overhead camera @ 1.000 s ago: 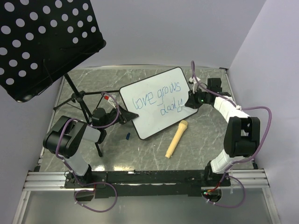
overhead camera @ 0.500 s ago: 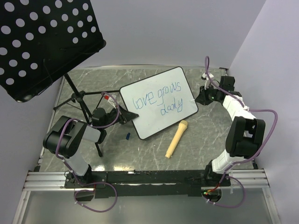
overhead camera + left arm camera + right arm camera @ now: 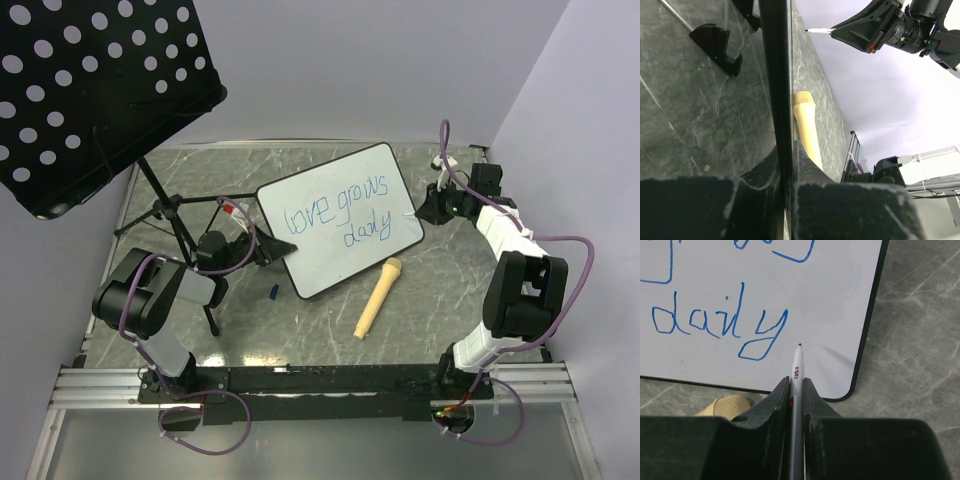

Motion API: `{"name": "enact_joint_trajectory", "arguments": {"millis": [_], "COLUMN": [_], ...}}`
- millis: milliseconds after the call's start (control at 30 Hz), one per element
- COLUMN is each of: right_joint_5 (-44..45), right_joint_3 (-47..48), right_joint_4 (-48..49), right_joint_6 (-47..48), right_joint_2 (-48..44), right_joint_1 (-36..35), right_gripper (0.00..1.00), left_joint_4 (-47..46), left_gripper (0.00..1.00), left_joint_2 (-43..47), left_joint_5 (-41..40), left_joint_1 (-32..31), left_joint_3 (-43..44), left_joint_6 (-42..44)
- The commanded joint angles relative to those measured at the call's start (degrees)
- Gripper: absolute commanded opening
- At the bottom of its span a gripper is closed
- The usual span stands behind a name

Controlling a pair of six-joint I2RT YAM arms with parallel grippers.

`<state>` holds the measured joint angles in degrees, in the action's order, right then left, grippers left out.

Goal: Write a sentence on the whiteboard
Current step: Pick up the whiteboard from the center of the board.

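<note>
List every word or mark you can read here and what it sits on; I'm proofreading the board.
"love grows": blue handwriting, upper line of the sentence on the whiteboard.
"daily": blue handwriting, lower line on the same board, clearest in the right wrist view.
Red and dark print on the barrel of the pen: too small to read.
Nothing else legible in any view.

Table (image 3: 440, 300): grey marble-look top, pretty scuffed.
Whiteboard (image 3: 325, 265): mid-table, turned at an angle.
Beige mic (image 3: 377, 297): lying just near-right of the board.
Blue cap (image 3: 273, 292): tiny, near the board's near-left corner.
Stand legs (image 3: 168, 208): far left.
</note>
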<state>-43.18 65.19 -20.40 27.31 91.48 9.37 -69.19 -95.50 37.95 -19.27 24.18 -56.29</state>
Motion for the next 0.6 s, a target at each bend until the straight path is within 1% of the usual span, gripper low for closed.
{"name": "enact_joint_trajectory", "arguments": {"millis": [0,200,333,400,433,467,500,533,567], "right_joint_5": [-1.47,-1.91,-3.13,-3.66,-4.02,-4.28,-4.63,-4.9,-5.68], "right_joint_3": [-0.76,-0.94,-0.68,-0.5,-0.41,-0.33,-0.06,-0.15,-0.24], "right_joint_4": [3.09,3.27,1.6,0.02,-0.68,-2.08,-2.97,-3.58,-4.2], "right_joint_6": [-0.94,-1.12,-0.5,-0.15,0.02,0.37,0.55,0.55,0.38], "right_joint_2": [0.19,-0.25,-3.41,-6.22,-7.27,-9.02,-9.82,-10.79,-12.54], "right_joint_1": [-0.14,-0.05,0.21,0.39,0.65,0.83,1.0,1.27,1.88], "right_gripper": [0.0,0.0,0.0,0.0,0.0,0.0,0.0,0.0,0.0], "left_joint_4": [-8.6,-7.19,-4.73,-1.66,-0.52,3.41,5.27,6.68,7.22], "left_gripper": [0.01,0.01,0.01,0.01,0.01,0.01,0.01,0.01,0.01], "left_joint_2": [1.02,0.93,1.11,1.72,2.42,2.78,3.13,3.57,3.74], "left_joint_5": [3.7,5.37,7.83,8.27,8.54,8.63,8.54,8.45,7.93], "left_joint_1": [-0.33,-0.33,-0.33,-0.33,-0.33,-0.33,-0.33,-0.33,-0.33], "left_joint_3": [3.15,4.55,6.31,7.71,8.42,9.99,10.87,11.58,12.54], "left_joint_6": [4.0,5.75,9.08,10.67,12.77,13.92,15.23,17.42,17.88]}}
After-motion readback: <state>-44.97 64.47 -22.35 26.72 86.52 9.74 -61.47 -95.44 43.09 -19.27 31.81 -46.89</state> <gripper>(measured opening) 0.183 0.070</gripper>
